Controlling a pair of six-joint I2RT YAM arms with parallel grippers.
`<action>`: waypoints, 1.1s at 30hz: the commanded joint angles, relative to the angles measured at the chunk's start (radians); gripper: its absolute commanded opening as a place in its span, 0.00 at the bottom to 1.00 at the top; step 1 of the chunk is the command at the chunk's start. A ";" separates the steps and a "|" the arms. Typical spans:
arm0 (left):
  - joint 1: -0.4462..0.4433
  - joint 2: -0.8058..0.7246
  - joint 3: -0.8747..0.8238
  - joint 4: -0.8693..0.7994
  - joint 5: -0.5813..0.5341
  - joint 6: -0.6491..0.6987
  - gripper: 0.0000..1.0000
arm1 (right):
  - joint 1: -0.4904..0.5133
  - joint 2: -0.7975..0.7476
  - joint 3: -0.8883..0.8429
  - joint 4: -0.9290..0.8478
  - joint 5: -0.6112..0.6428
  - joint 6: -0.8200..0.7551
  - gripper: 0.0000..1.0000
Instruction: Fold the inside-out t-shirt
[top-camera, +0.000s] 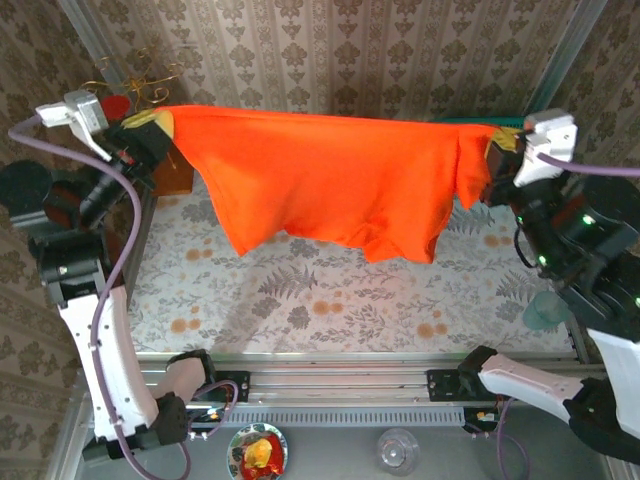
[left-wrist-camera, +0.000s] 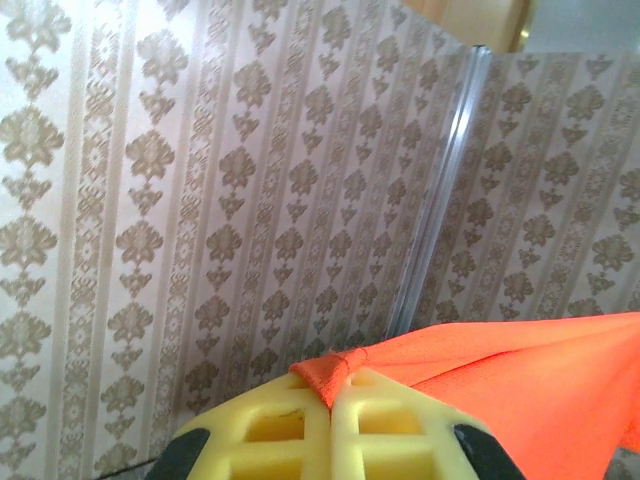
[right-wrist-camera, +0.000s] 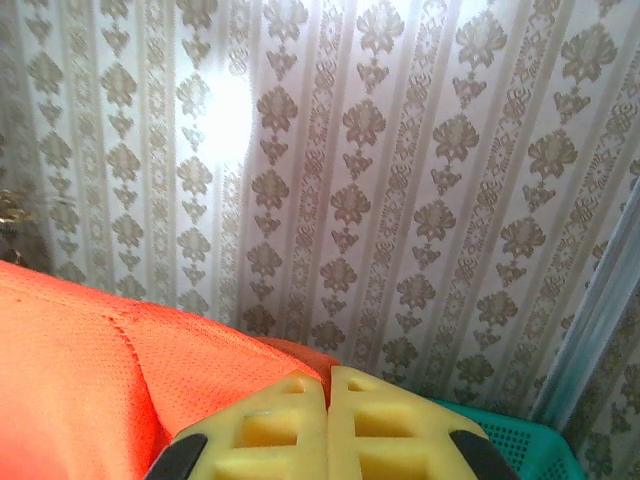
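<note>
Though held at both ends, bright orange soft cloth t-shirt (top-camera: 330, 180) sags

Where the left claw (top-camera: 150, 122) shuts tight, one shirt corner is pinched between its yellow foam pads (left-wrist-camera: 270, 425) — the right claw (top-camera: 503, 140) clamps the opposite corner likewise. The cloth hangs between them, over the floral tablecloth (top-camera: 300, 300).

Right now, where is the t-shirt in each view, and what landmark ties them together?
Top external: t-shirt hangs stretched across the upper middle.
Left wrist: t-shirt bottom right, corner pinched in the left gripper.
Right wrist: t-shirt bottom left, edge pinched in the right gripper.
Shared landmark: the damask wallpaper behind it.
</note>
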 joint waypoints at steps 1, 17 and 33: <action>0.040 -0.050 0.016 0.023 -0.113 0.027 0.00 | -0.017 -0.102 -0.011 0.048 0.086 0.015 0.00; -0.012 0.118 -0.040 -0.091 -0.191 0.154 0.00 | -0.025 0.264 0.231 -0.050 0.121 -0.041 0.00; -0.080 0.935 0.271 -0.277 -0.383 0.331 0.45 | -0.301 1.365 0.963 -0.365 -0.049 0.196 0.47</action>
